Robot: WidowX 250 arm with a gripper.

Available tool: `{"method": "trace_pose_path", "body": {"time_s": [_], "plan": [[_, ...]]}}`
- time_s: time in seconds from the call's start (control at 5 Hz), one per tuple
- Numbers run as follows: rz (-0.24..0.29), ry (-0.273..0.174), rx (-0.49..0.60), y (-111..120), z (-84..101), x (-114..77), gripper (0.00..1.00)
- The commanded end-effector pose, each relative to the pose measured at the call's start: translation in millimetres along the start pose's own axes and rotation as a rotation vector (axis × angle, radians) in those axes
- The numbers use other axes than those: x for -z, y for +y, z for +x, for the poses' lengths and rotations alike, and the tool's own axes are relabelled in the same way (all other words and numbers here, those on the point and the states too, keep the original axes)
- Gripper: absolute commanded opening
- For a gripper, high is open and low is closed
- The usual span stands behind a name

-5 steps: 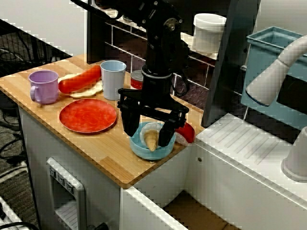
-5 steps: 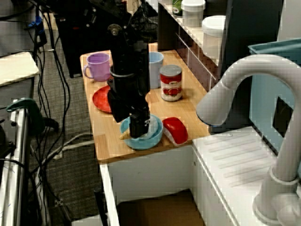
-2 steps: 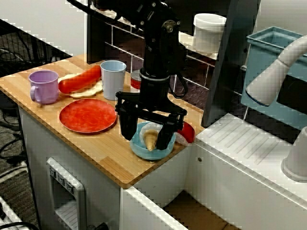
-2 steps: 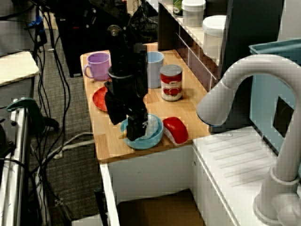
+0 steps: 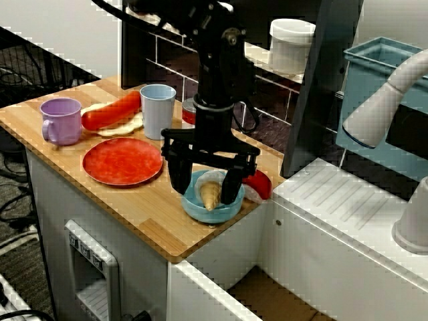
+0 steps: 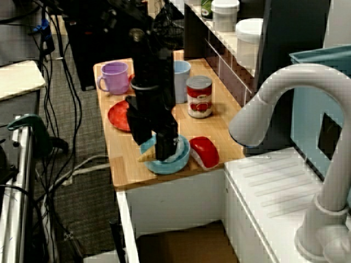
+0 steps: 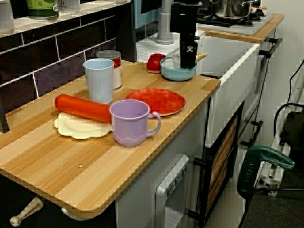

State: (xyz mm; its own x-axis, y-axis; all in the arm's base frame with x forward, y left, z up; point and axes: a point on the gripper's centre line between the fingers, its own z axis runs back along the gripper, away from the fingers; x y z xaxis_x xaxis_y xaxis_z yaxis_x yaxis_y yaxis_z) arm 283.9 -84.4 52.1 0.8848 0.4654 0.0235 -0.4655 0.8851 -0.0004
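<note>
One pincer [image 5: 205,194] spread wide over a cone [image 5: 210,194] in a blue bowl [image 5: 200,212]

From the front of the counter, the pincer points straight down at the right-hand end of the wooden counter [image 5: 154,217]. Its jaws stand wide apart, one on each side of the tan cone. The cone looks narrower than the gap, so nothing appears gripped. It lies tilted in the bowl, most likely because it is too long to lie flat inside. A red-and-white piece [image 5: 261,184] sits just beside the bowl. Further left are a red plate [image 5: 122,160], a pale blue cup [image 5: 158,110], a purple mug [image 5: 60,120] and a red sausage [image 5: 110,112] on a cream plate [image 5: 130,126].

From the sink side, the pincer [image 6: 151,149] hides part of the bowl [image 6: 176,163]. The tip of the cone [image 6: 145,158] pokes out past the rim toward the counter's edge, so the cone seems to lean on the rim. A tin can [image 6: 199,96] stands near the back wall, well apart from the bowl.

Looking along the counter from the mug's end, the pincer [image 7: 188,59] hangs upright above the bowl [image 7: 178,73], and the cone [image 7: 201,57] tip shows to its right. This view does not show whether either jaw touches the cone. The mug [image 7: 130,122], sausage [image 7: 80,108] and red plate [image 7: 156,100] lie nearer the camera.
</note>
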Motion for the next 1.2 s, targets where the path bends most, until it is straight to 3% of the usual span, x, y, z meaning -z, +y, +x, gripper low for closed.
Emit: {"method": "trace_pose_path", "body": {"time_s": [0.0, 0.2, 0.4, 1.0], "plan": [[-0.019, -0.044, -0.025, -11, 15.9, -0.9, 1.0], [-0.019, -0.046, -0.019, -15, 13.9, -0.6, 1.0], [-0.011, -0.037, -0.014, -18, 15.3, 2.8, 0.0], [-0.025, 0.0, -0.004, -13, 28.5, -10.5, 0.0]]}}
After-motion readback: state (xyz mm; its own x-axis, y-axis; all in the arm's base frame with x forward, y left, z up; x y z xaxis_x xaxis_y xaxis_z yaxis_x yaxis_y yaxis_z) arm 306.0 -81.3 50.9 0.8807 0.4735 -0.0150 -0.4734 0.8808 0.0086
